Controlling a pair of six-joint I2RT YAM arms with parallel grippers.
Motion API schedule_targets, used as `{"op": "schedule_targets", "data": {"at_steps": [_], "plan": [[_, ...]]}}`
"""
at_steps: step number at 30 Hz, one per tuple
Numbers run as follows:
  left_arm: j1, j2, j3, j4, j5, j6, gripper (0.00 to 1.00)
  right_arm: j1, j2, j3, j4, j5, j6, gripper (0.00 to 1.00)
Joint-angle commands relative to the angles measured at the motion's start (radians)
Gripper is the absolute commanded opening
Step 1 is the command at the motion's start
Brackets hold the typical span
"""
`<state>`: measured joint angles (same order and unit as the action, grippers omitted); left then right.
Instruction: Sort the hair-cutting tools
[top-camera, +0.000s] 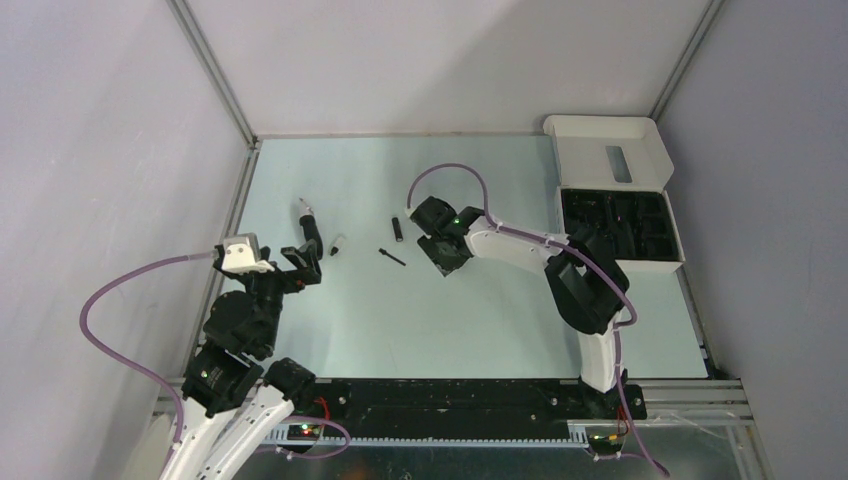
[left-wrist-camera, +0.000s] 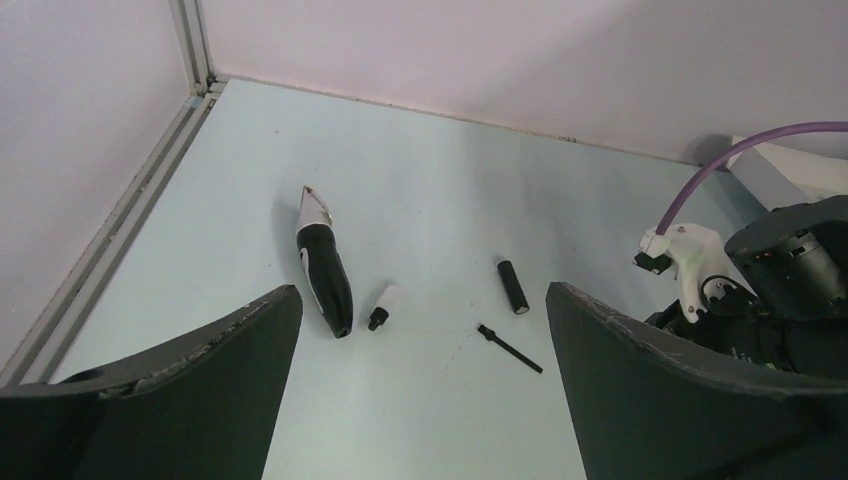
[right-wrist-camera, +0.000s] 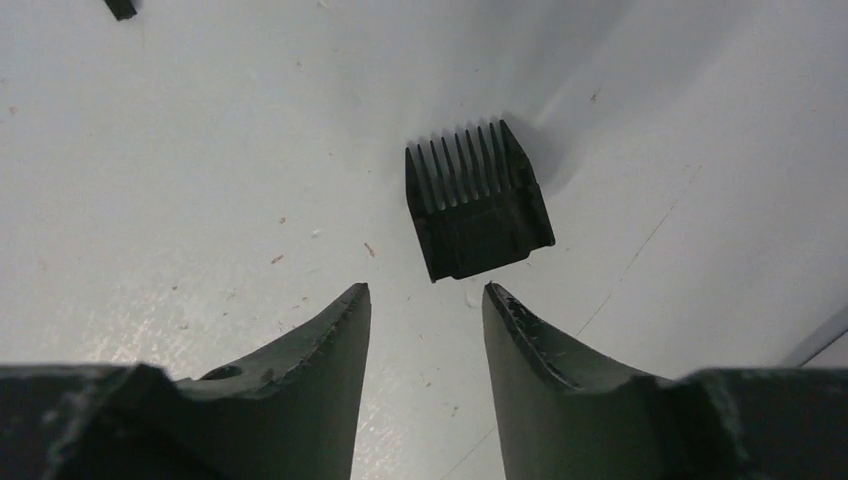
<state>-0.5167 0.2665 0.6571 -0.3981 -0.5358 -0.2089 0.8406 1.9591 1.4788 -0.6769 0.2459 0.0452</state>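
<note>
The hair-cutting tools lie loose on the pale table. The tapered trimmer body (top-camera: 310, 228) (left-wrist-camera: 322, 265) with its silver tip lies at the left. Beside it are a small black-and-white piece (left-wrist-camera: 382, 305), a short cylinder (left-wrist-camera: 512, 287) and a thin stick (left-wrist-camera: 510, 348). My left gripper (left-wrist-camera: 422, 290) (top-camera: 300, 265) is wide open high above the table, holding nothing. The squarish comb attachment (right-wrist-camera: 477, 200) lies flat just past my right gripper (right-wrist-camera: 425, 288) (top-camera: 440, 255). Its jaws stand apart with nothing between them, and in the top view it hides the comb.
A white box (top-camera: 672, 262) with a black moulded insert and raised lid (top-camera: 605, 150) stands at the right edge of the table. Metal frame rails (top-camera: 232, 215) and walls close in the table. The right arm's wrist (left-wrist-camera: 790, 265) sits at the right of the left wrist view.
</note>
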Motion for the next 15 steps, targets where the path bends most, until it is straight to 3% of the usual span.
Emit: {"op": "schedule_targets", "data": {"at_steps": [1,15], "plan": [[0.006,0.012,0.013,0.033,0.018,0.018,1.0,-0.008,0.023,0.004,0.039,-0.017,-0.033,0.47],[0.009,0.017,0.008,0.045,0.062,0.03,1.0,-0.03,0.079,-0.015,0.098,-0.036,-0.043,0.2]]}}
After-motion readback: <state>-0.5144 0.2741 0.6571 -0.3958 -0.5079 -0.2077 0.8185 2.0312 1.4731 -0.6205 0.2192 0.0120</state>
